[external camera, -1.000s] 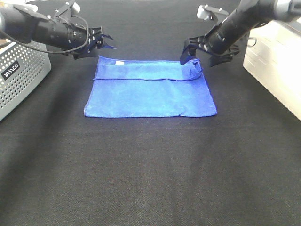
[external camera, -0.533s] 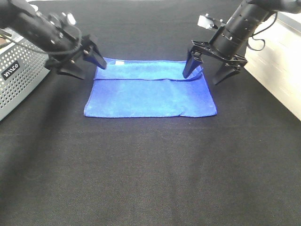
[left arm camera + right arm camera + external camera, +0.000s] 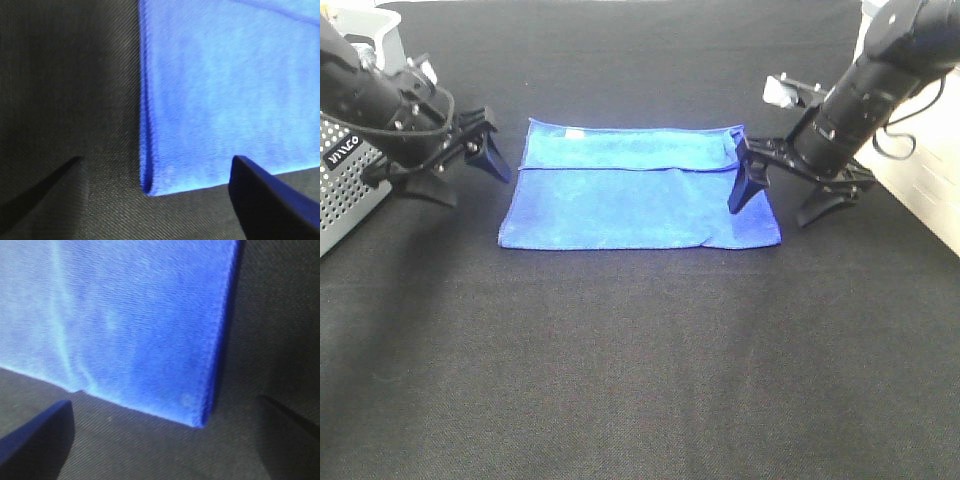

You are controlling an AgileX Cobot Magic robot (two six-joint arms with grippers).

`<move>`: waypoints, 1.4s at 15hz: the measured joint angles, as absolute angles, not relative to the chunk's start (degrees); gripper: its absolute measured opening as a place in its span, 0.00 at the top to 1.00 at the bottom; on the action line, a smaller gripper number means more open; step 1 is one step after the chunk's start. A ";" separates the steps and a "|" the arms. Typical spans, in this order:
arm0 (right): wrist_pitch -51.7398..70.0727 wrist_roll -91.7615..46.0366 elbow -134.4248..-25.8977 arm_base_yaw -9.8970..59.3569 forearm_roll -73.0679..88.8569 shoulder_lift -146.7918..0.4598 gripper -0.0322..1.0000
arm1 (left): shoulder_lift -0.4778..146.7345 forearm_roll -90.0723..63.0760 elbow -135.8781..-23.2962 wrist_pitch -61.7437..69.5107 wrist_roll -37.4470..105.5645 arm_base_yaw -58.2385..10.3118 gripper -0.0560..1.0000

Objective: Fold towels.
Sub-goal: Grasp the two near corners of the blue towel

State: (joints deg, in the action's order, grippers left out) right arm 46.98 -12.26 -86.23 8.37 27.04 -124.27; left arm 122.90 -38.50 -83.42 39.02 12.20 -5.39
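A blue towel lies flat on the black cloth, its far strip folded over with an edge running across it. My left gripper is open and empty, just off the towel's left side. In the left wrist view the left gripper straddles the towel's near left corner without touching it. My right gripper is open and empty at the towel's right edge, one finger over the cloth. In the right wrist view the right gripper frames the near right corner.
A grey perforated basket stands at the left edge, close behind my left arm. A white box or ledge lies along the right edge. The black cloth covers the table in front of the towel.
Both grippers have moved from the towel's far corners toward the front along its sides. The right gripper has let go of the far right corner, which now lies flat.
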 joint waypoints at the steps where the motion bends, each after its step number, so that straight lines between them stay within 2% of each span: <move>1: 45.95 -12.49 -86.06 8.37 27.04 -124.27 0.11 | 124.27 -38.56 -83.42 39.02 11.92 -5.73 0.25; 6: 44.52 -16.67 -86.00 8.37 30.25 -126.57 0.11 | 128.00 -39.65 -83.31 37.41 11.69 -9.68 0.25; 10: 43.95 -19.60 -86.00 8.37 37.87 -128.40 0.11 | 128.46 -41.71 -83.31 31.17 11.52 -13.29 0.25; 12: 43.66 -19.94 -86.06 8.37 39.08 -128.80 0.15 | 128.51 -41.88 -83.31 30.19 10.54 -13.35 0.33; 14: 43.03 -19.94 -86.06 8.37 39.08 -128.97 0.25 | 128.57 -41.37 -83.31 29.91 10.37 -13.35 0.47; 17: 42.86 -19.88 -86.06 8.37 38.96 -130.00 0.76 | 128.57 -40.91 -83.31 29.85 10.20 -13.35 0.83; 18: 42.91 -19.37 -86.06 8.37 38.96 -130.18 0.92 | 128.57 -40.45 -83.31 30.08 10.20 -13.35 0.92; 19: 43.03 -18.68 -86.06 8.37 38.96 -130.18 0.97 | 128.57 -39.88 -83.31 30.88 10.14 -13.35 0.94; 21: 45.26 -16.39 -86.00 8.37 38.10 -129.43 0.97 | 128.00 -37.07 -83.31 36.55 10.14 -13.29 0.94</move>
State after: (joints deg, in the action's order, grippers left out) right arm 45.26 -16.39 -86.00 8.37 38.10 -129.43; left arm 128.00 -37.07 -83.31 36.55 10.14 -13.29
